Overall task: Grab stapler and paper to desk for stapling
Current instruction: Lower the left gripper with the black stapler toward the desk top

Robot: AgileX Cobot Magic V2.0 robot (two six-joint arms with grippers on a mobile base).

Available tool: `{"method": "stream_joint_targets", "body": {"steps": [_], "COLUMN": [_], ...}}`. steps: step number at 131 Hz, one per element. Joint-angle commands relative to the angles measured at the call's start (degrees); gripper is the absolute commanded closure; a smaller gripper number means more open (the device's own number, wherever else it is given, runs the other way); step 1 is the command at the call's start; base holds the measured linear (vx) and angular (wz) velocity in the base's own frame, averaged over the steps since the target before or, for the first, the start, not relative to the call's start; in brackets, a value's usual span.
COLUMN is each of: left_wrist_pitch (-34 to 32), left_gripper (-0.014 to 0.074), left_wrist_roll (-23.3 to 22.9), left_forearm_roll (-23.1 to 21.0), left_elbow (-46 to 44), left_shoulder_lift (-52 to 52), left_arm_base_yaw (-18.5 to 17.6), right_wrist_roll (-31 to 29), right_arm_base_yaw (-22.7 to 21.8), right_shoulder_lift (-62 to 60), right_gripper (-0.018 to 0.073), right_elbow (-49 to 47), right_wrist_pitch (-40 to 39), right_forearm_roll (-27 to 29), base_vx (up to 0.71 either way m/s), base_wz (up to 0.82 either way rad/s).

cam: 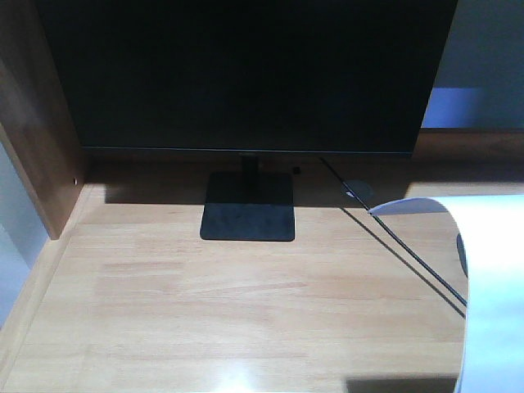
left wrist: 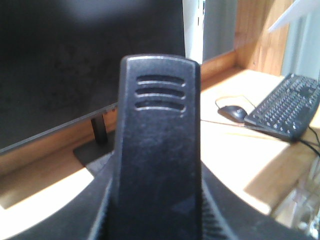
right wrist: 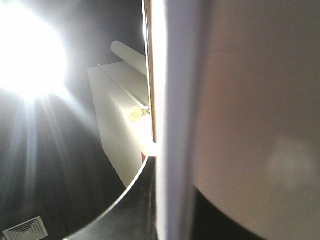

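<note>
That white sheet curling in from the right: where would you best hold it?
Probably by a thin strip at the near right edge of the paper, jaws coming edge-on from the right. It is thin and bowed, its far corner curling over the desk, so only a margin offers a pinch.

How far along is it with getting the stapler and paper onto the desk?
Picked up and brought over, it seems: the white sheet of paper hangs curled above the right of the light wood-grain desk, and the black plastic stapler appears gripped in the left jaws. Left to do: lay both down before the black monitor and staple.
</note>
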Motion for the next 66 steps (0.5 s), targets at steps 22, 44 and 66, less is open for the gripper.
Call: {"method": "stream_joint_targets", "body": {"steps": [22,44,66], "left_wrist_pitch": [-16.0,-23.7,-26.8], "left_gripper": [0.0603,0.0603,0.0603], "left_wrist_roll": [7.3,23.5,42.7], "left_forearm_roll": [-6.6,-18.6,-34.8], "left_elbow": [-1.6,-1.6,-1.6], "left_shoulder_lift": [14.5,25.8,35.8], "left_arm_base_yaw": [-0.4,-0.4,-0.4], "right_wrist_roll": [0.0,0.0,0.0], "right_arm_base_yaw": [-0.2,-0.2,-0.2], "right_shoulder_lift": [0.7,0.7,0.7], "right_gripper": [0.0565,0.0565,0.0565], "right_elbow": [-1.6,-1.6,-1.6], "right_wrist_pitch": [-2.0,-2.0,-2.0], "right_forearm_roll": [-0.2,-0.2,-0.2], "base_vx": [0.0,0.0,0.0], "base_wz": [0.0,0.0,0.0]}}
